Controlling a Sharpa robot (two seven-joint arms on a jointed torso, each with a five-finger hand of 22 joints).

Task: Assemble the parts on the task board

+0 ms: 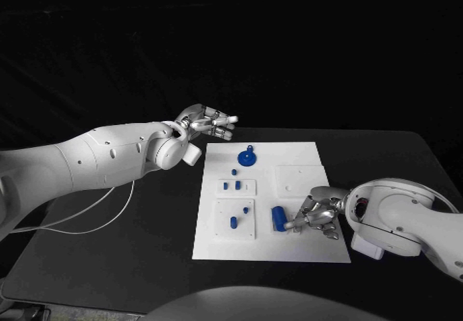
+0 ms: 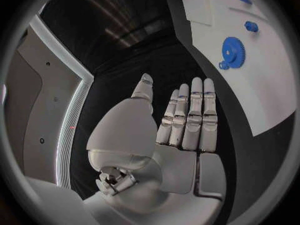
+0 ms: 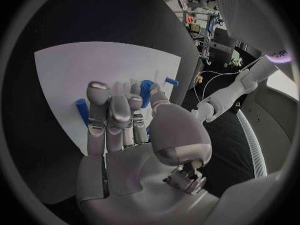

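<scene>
Black table underneath, white board square in the middle, and that is where the work sits. Both arms are in. Left hand hangs off the board's far left corner, fingers straight and apart, holding nothing; my read is it's parked clear so the other side has room. Right hand is low over the board's near right part, one fingertip touching the end of a blue peg. It isn't gripped; it lies on the board. Up the board, a blue gear lies flat near the far edge, well apart. Smaller blue pieces stand in the raised plates between.
</scene>
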